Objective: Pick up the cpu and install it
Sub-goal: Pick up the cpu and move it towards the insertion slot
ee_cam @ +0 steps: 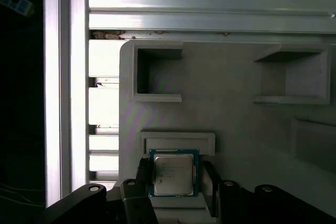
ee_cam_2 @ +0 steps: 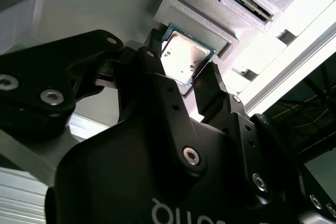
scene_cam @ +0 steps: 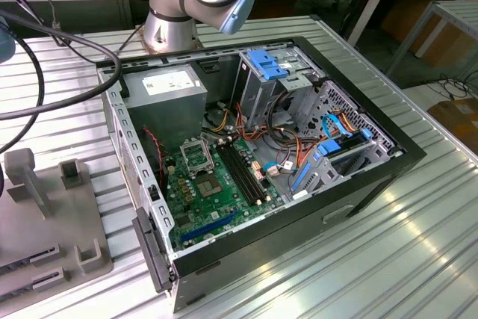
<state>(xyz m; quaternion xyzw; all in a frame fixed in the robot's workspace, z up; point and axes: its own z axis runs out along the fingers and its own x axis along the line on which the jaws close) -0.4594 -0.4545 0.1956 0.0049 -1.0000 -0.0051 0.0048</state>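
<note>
Cpu [ee_cam: 173, 174] sits in its pocket of the grey tray [ee_cam: 236, 119], straddled by the open, empty claw [ee_cam: 176, 167]; the pick-up seems in hand, calling for an even squeeze on the edges.

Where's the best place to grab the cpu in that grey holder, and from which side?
Probably pinch two opposite side edges, coming straight down from above. The cpu lies flat, metal top up, in the grey holder's shallow recess, so only its thin edges offer purchase.

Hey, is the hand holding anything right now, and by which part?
Cannot tell. The hand straddles the cpu at two opposite edges as it lies in a recess of the grey tray; actual contact is unclear.
</note>
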